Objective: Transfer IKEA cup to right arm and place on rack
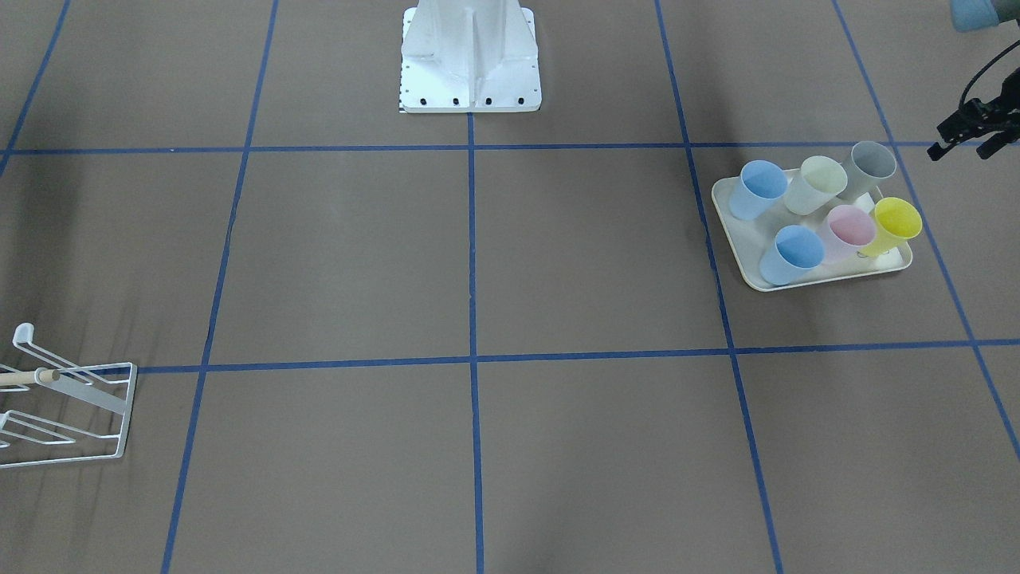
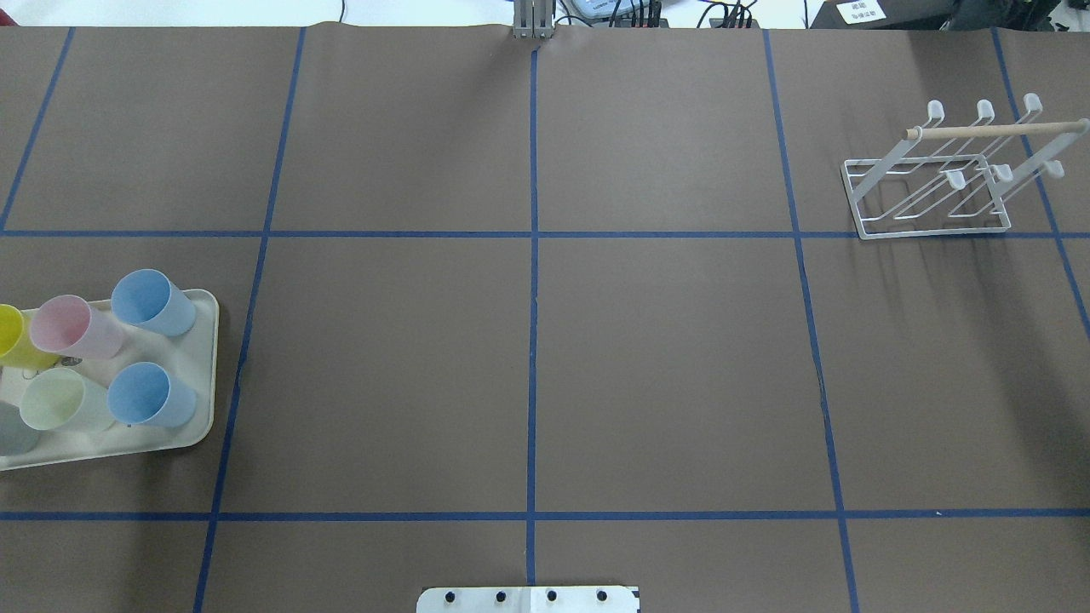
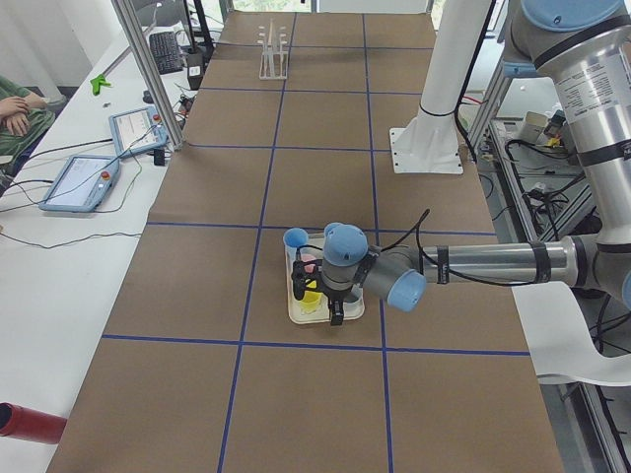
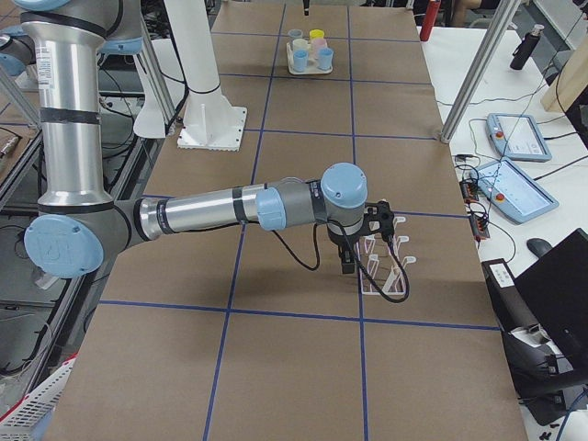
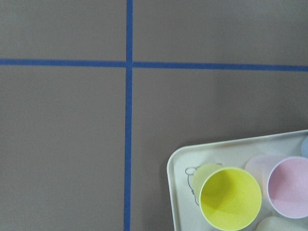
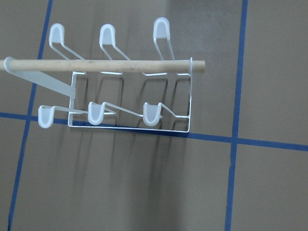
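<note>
While the left tool hovers, the yellow cup stands nearby.

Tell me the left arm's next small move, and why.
Probably shift the left gripper sideways until it is centred over the yellow cup. It holds nothing, the rack carries no cup, and the yellow cup stands at the corner of the tray. The left wrist view shows that cup low and to the right rather than in the middle.
</note>
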Controlling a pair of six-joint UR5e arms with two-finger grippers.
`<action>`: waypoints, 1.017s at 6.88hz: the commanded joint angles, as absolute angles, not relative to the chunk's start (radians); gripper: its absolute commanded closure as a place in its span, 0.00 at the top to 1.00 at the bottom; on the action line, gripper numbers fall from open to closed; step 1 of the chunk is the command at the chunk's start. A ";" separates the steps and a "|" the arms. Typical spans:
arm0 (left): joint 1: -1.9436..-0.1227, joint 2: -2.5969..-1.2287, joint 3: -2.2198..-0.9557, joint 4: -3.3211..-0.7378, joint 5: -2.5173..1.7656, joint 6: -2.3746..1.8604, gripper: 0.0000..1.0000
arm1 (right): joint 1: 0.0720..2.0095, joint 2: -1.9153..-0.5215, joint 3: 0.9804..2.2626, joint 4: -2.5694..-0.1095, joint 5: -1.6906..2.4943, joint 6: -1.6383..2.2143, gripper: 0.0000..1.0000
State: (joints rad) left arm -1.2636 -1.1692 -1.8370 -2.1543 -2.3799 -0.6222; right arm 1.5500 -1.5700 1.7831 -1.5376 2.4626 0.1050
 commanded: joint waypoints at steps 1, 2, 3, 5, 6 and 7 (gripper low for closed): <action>-1.197 -1.155 -1.836 -2.191 -2.376 -0.670 1.00 | 1.534 -1.551 1.789 -1.525 2.471 0.161 1.00; -1.168 -1.161 -1.832 -2.191 -2.378 -0.689 0.99 | 1.526 -1.551 1.789 -1.522 2.471 0.161 1.00; -1.142 -1.166 -1.821 -2.191 -2.376 -0.689 0.97 | 1.522 -1.549 1.789 -1.513 2.471 0.161 1.00; -1.097 -1.167 -1.795 -2.191 -2.373 -0.687 0.90 | 1.514 -1.548 1.787 -1.513 2.471 0.161 1.00; -1.091 -1.169 -1.787 -2.191 -2.369 -0.687 0.79 | 1.513 -1.548 1.789 -1.513 2.473 0.161 1.00; -1.085 -1.170 -1.784 -2.191 -2.368 -0.686 0.75 | 1.513 -1.548 1.789 -1.513 2.479 0.161 1.00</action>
